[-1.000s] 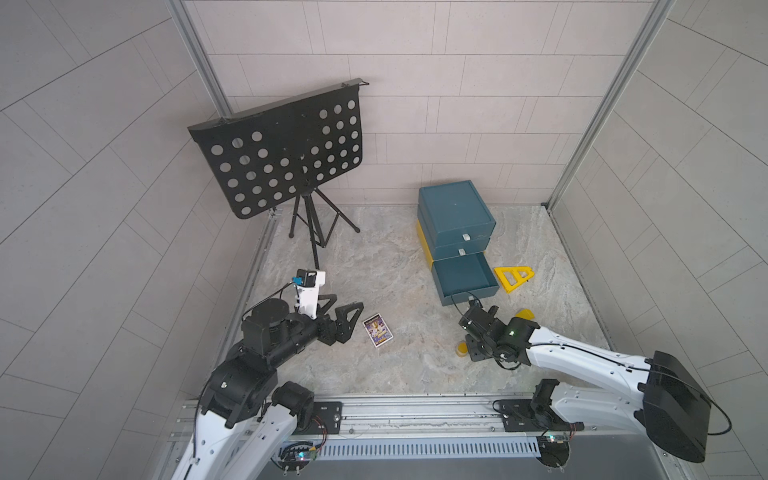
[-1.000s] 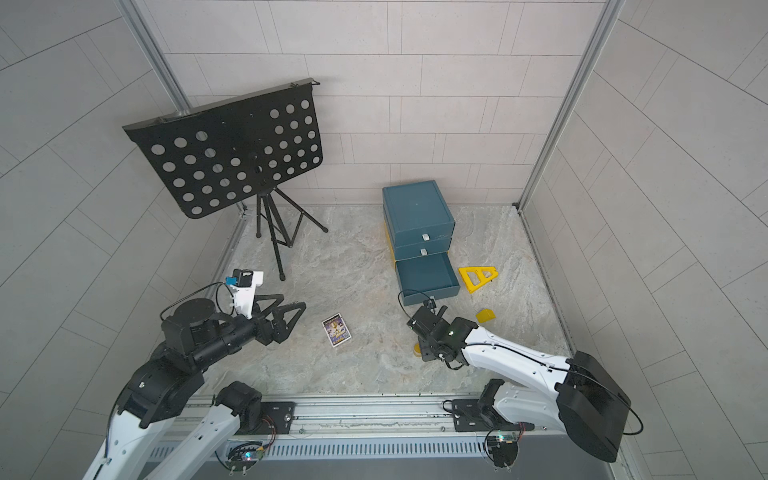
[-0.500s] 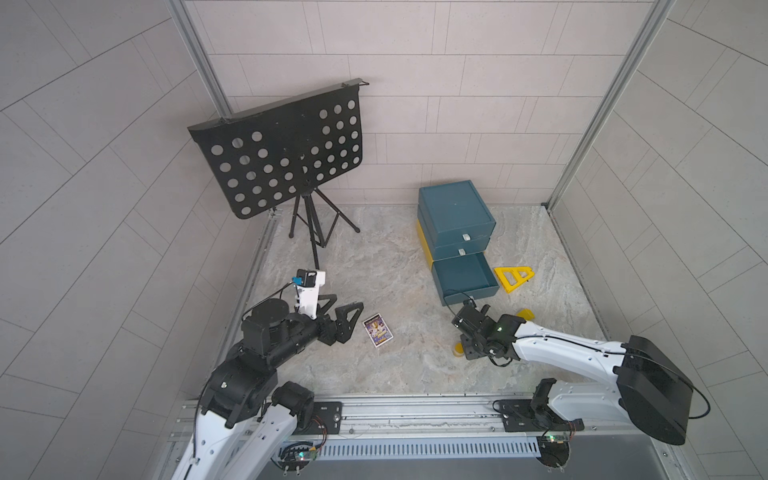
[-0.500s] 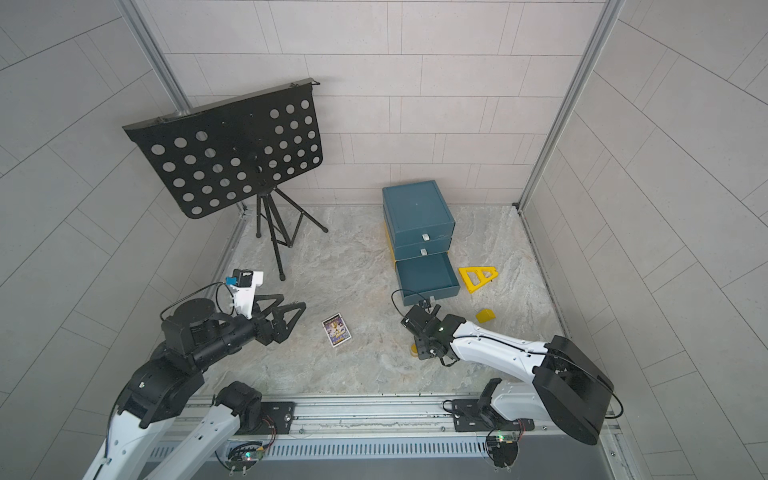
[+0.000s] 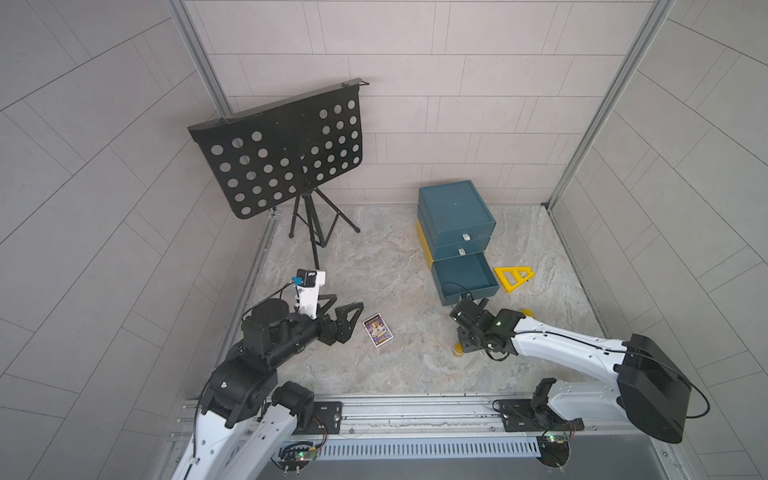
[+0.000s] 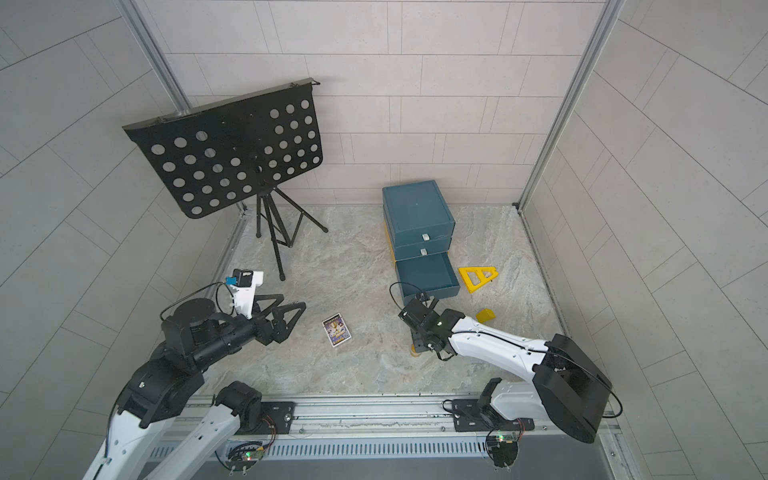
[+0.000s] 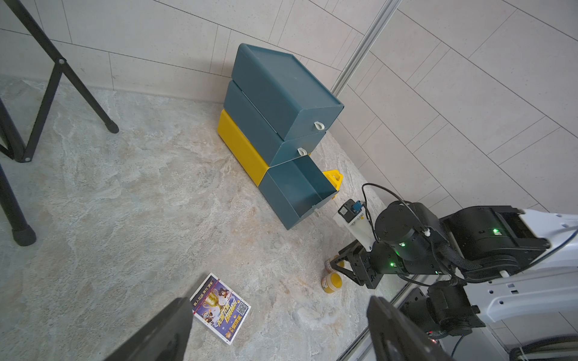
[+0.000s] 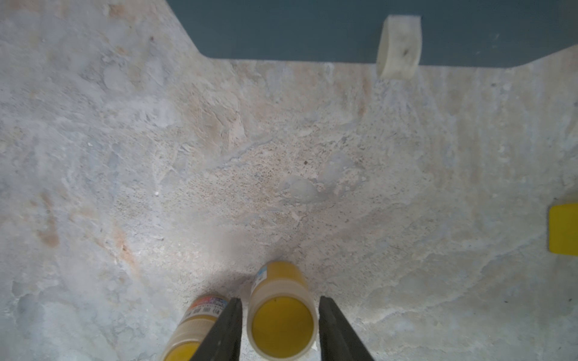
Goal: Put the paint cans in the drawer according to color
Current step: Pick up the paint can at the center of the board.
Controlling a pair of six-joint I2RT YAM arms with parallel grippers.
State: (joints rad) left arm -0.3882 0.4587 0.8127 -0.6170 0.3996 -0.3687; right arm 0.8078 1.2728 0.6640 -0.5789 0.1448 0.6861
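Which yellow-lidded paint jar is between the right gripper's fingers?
The round yellow-lidded jar centred in the right gripper, flanked on both sides. The other yellow-lidded jar stands outside one finger.

Rough matt stone-look surface (image 5: pixel 386 257), smooth matt plastic drawers (image 5: pixel 453 208), black perforated metal music stand (image 5: pixel 291 124), glossy printed paper card (image 5: pixel 378 330).

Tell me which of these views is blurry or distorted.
Right wrist view: soft all over, the drawer handle smeared, a hazy smudge beyond the yellow jar. In both top views: sharp, but the wall tile lines bow near the edges. Left wrist view: crisp on the drawers and card.
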